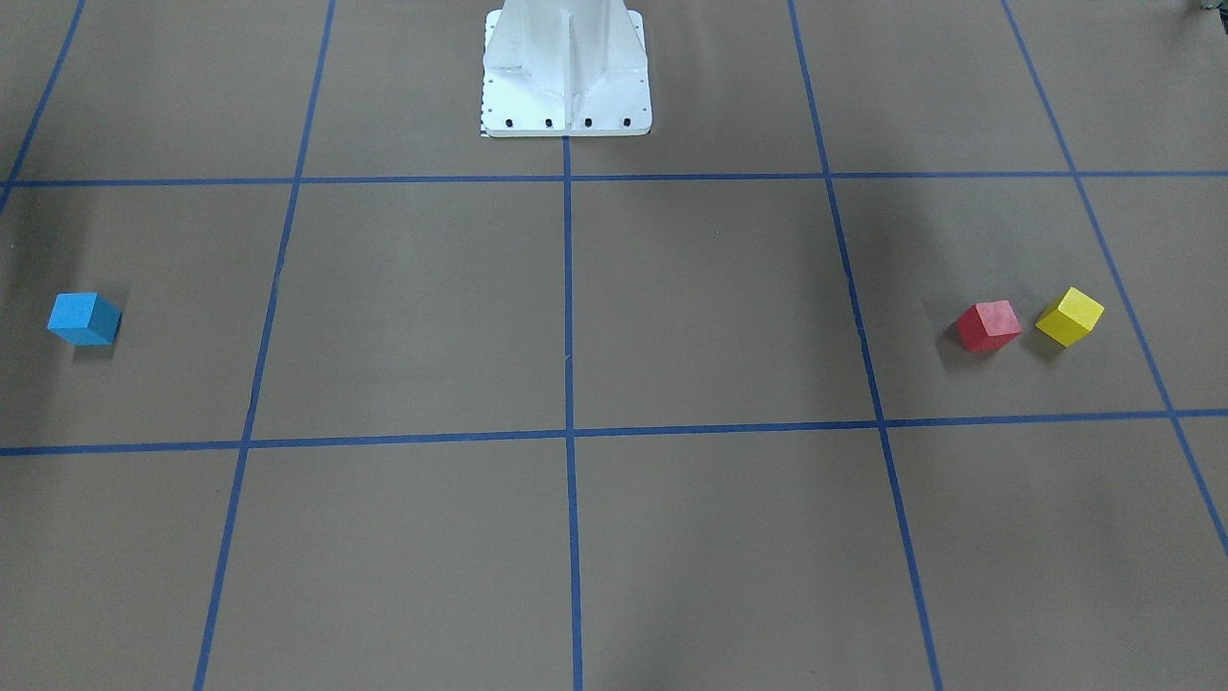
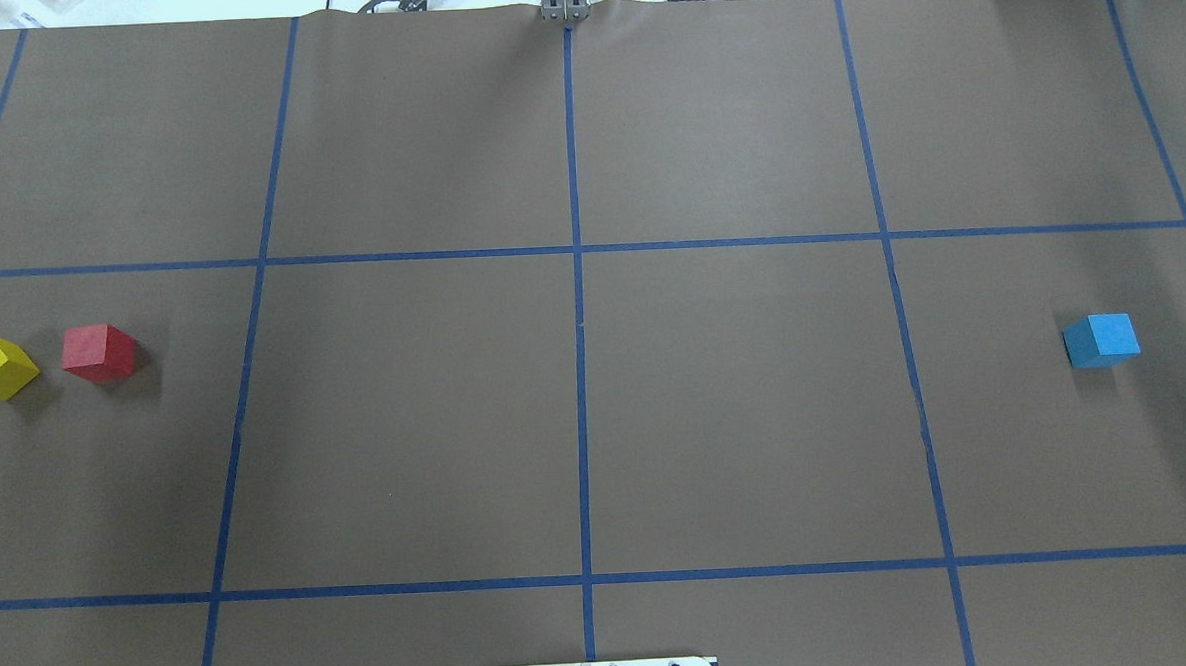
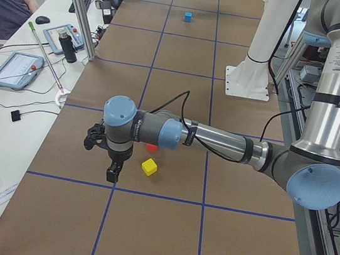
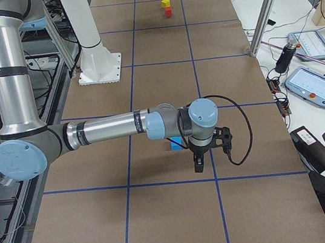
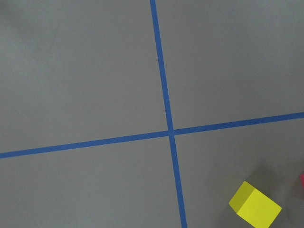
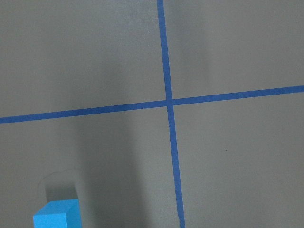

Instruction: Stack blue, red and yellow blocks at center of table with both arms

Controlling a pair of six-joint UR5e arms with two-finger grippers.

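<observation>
— Over the left end of the brown tape-gridded table (image 2: 407, 431), the left arm's black gripper (image 3: 113, 173) is hovering. Clenched or released, I cannot tell.
— And the cubes?
— The small yellow matte cube (image 3: 149, 166) is lying at its 3 o'clock, with the small red matte cube (image 2: 100, 352) just beside. Far off, at the table's 3 o'clock, the light blue matte cube (image 2: 1102, 340) is sitting near the right gripper (image 4: 197, 165), whose grip is equally unreadable.

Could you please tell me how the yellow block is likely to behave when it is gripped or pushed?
The yellow block looks like a rigid, sharp-edged cube, so it should probably hold its shape when gripped. Its flat faces and matte finish suggest sliding, not rolling, with little slip. Pushed toward the red block close beside it, it would likely bump that.
</observation>
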